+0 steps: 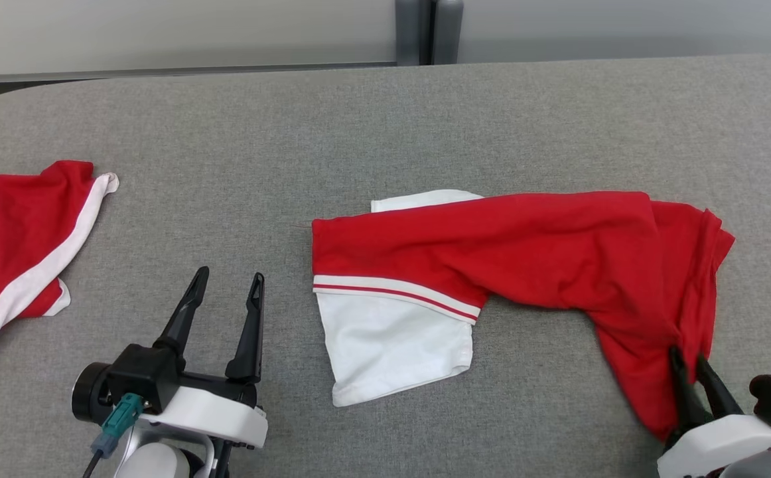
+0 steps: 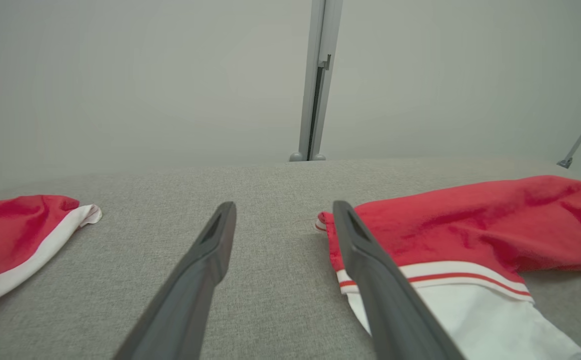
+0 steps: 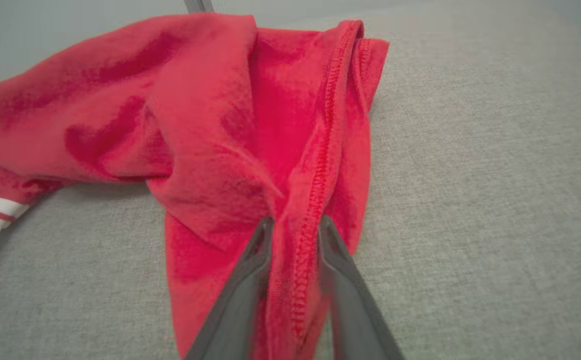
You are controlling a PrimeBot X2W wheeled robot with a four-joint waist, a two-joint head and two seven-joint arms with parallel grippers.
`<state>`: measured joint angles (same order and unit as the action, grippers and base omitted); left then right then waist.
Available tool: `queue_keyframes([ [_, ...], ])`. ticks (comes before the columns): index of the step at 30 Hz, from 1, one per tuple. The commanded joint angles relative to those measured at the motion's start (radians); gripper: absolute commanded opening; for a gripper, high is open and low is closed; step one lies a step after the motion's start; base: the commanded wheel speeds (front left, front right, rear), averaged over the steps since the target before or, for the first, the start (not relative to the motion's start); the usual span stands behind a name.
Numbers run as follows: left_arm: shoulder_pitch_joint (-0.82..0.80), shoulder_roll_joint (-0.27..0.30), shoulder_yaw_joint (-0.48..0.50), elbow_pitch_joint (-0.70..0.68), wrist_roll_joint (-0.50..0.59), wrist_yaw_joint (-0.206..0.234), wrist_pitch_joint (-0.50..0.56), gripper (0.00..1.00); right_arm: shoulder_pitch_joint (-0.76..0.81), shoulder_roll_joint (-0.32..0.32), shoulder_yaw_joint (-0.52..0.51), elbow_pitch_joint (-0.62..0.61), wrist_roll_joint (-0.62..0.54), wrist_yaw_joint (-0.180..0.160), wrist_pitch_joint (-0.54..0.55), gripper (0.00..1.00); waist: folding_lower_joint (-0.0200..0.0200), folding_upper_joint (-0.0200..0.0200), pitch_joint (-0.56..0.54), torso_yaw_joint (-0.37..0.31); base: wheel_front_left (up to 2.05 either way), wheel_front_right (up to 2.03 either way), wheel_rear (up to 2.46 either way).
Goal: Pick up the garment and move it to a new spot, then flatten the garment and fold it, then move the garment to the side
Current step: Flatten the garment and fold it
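Two garments on the grey table (image 1: 372, 113). Two grippers in view.

Garment (image 1: 525, 245), red with a white panel and a red-and-white stripe band: lies crumpled across the table's centre and right. The white part is toward the left, and the red body runs right and bends down to the near edge.

Other garment (image 1: 14, 232), red with a white stripe: at the far left edge, well apart from the first.

Left gripper (image 1: 229, 273): jaws wide with nothing between them, over bare table between the two garments and near the white panel.

Right gripper (image 1: 687, 355): jaws narrow, pinching the red stitched hem at the garment's lower right end. The right wrist view shows the seam running between the fingers (image 3: 250, 280).
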<state>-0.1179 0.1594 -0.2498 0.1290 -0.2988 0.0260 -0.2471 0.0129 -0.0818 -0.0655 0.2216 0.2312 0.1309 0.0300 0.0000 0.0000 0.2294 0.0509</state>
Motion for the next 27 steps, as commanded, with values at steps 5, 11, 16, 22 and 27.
queue_keyframes([
  [5,-0.032,0.002,0.002,0.013,0.001,-0.006,-0.009,1.0,-0.041,-0.021,-0.006,-0.026,0.016,0.0,-0.035,0.0,0.0,0.0,0.011,0.001,0.0,0.0,0.0],
  [11,-0.045,0.001,0.006,0.012,0.004,-0.004,-0.013,1.0,-0.108,-0.053,-0.019,-0.118,0.011,0.0,-0.037,0.0,0.0,0.0,0.018,-0.003,0.0,0.0,0.0],
  [16,-0.074,-0.003,0.002,0.004,0.007,-0.007,-0.015,1.0,-0.22,-0.092,-0.038,-0.154,0.012,0.0,0.0,0.0,0.0,0.0,0.05,0.007,0.0,0.0,0.0],
  [22,-0.12,-0.018,-0.015,0.013,0.01,-0.021,-0.017,1.0,-0.38,-0.135,-0.034,-0.033,0.039,0.0,0.039,0.0,0.0,0.0,0.112,0.047,0.0,0.0,0.0],
  [27,-0.15,-0.031,-0.024,0.031,0.013,-0.032,-0.018,1.0,-0.477,-0.154,-0.007,0.121,0.067,0.0,0.014,1.0,0.0,0.0,0.146,0.073,0.0,0.0,0.0],
])
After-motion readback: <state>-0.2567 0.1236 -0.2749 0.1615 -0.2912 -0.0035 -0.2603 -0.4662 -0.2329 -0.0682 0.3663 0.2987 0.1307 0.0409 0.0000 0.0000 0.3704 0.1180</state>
